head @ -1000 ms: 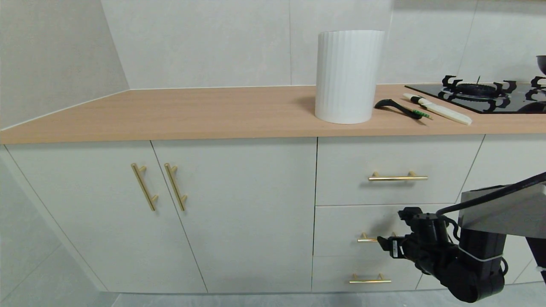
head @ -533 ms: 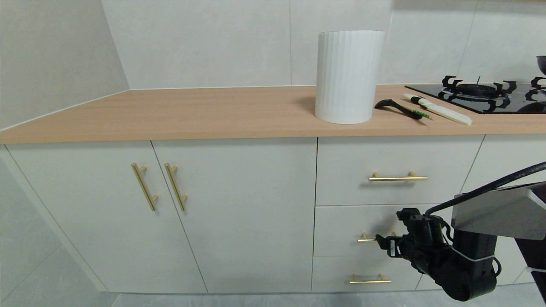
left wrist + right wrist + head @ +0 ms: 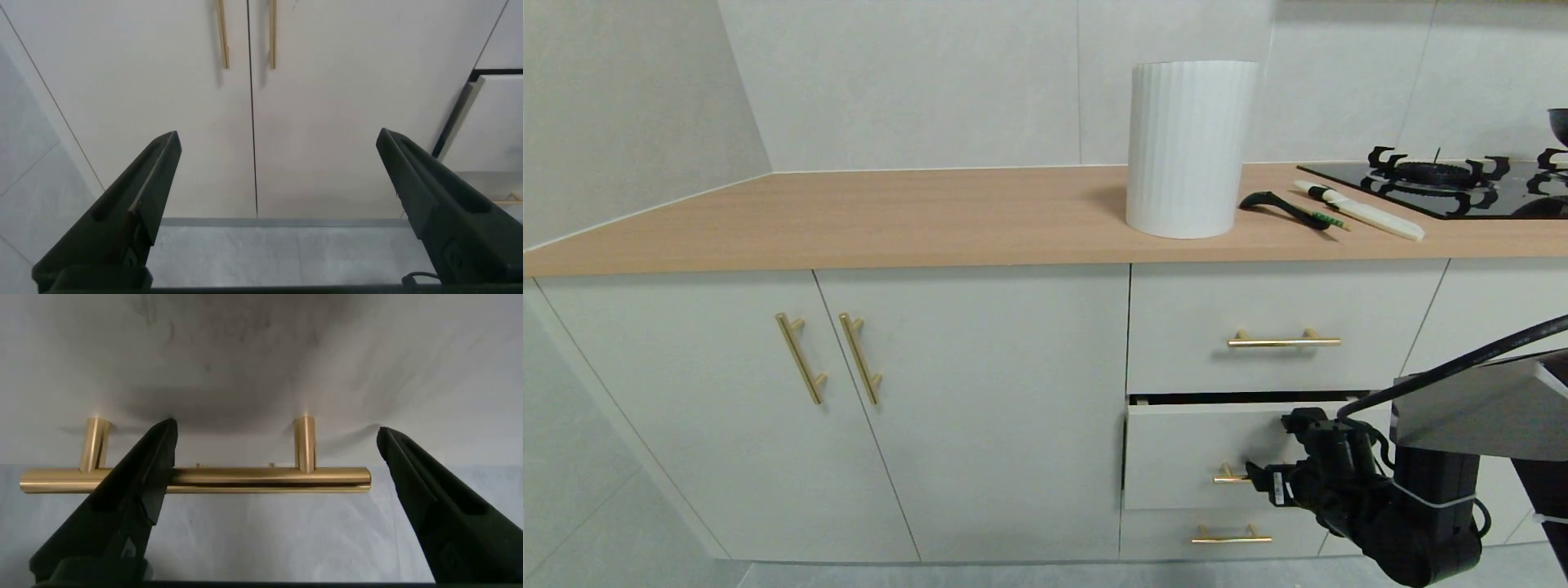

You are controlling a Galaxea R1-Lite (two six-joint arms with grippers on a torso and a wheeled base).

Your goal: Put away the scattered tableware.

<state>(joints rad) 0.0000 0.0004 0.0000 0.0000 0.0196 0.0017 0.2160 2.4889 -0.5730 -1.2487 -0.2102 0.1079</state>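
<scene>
On the wooden counter [image 3: 890, 216] lie a black ladle [image 3: 1270, 202], green-tipped chopsticks [image 3: 1321, 215] and a white knife [image 3: 1368, 214], to the right of a tall white ribbed container [image 3: 1188, 147]. My right gripper [image 3: 1262, 475] is low, at the gold handle [image 3: 1229, 478] of the middle drawer [image 3: 1176, 453], which stands slightly out with a dark gap above its front. In the right wrist view the handle [image 3: 245, 478] runs across behind the open right gripper [image 3: 275, 437], with one finger [image 3: 143, 498] in front of the bar. My left gripper [image 3: 278, 147] hangs open facing the cabinet doors.
A black gas hob [image 3: 1445, 184] sits at the counter's right end. Below the counter are two cabinet doors with gold handles [image 3: 829, 358], a top drawer [image 3: 1286, 327] and a bottom drawer handle [image 3: 1232, 536]. Grey floor tiles [image 3: 270, 257] lie under the cabinets.
The middle drawer has slid out a little, showing a dark gap along its top. My right gripper has drawn back and slightly down with the handle.
</scene>
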